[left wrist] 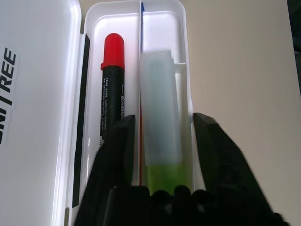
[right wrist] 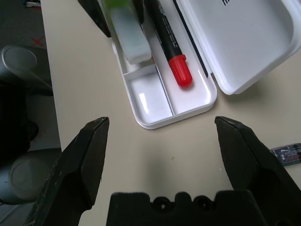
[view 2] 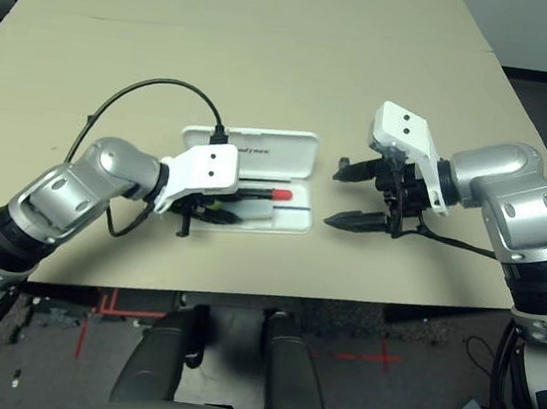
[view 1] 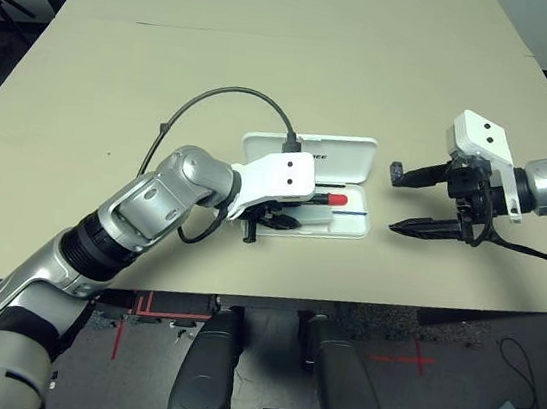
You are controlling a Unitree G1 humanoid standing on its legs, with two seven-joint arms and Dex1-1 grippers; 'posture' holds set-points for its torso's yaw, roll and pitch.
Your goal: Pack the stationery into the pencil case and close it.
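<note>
The marker already lies in the pencil case, in its long compartment. The stick with green end is at the compartment beside it, but I cannot tell if it rests fully down. The left gripper has its fingers apart, around this stick. The right gripper has fingers spread, holding nothing. The small dark block is on the table, outside the case. So, I judge, this block and closing the open lid remain
</note>
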